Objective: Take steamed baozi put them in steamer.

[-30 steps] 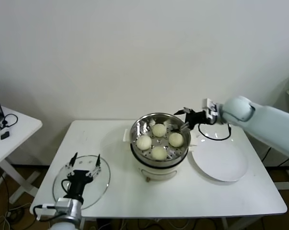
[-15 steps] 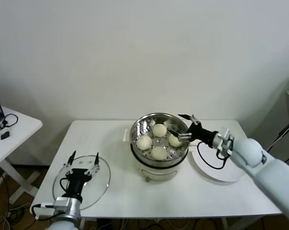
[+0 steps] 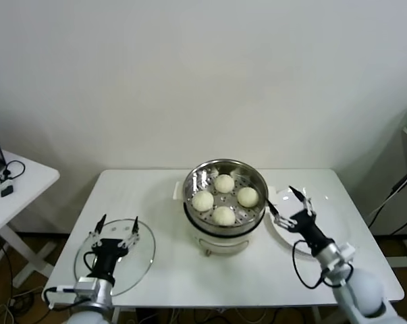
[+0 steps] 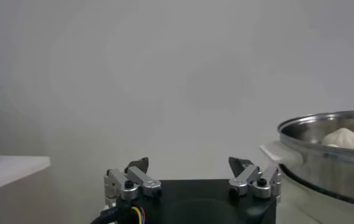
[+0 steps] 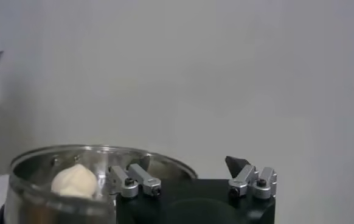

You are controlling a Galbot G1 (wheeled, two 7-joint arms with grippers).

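Several cream-white steamed baozi (image 3: 224, 183) lie on the perforated floor of the shiny steamer (image 3: 192, 183) at the table's middle. My right gripper (image 3: 289, 202) is open and empty, just to the right of the steamer and high over the white plate's near-left part. From the right wrist, that gripper (image 5: 189, 167) shows wide-apart jaws with the steamer (image 5: 37, 195) and one baozi (image 5: 73, 181) beyond. My left gripper (image 3: 117, 226) stands open and empty over the glass lid at the front left. In the left wrist view its jaws (image 4: 189, 167) frame bare wall, with the steamer (image 4: 329, 155) to one side.
A flat white plate (image 3: 335, 219) lies right of the steamer. A round glass lid (image 3: 144, 260) rests at the table's front left. A small side table (image 3: 28, 182) with a cable and a laptop edge stands at the far left. A wall rises behind.
My right arm has drawn back from the steamer's right rim toward the front right and now sits high over the plate. The baozi and the left arm have not moved.
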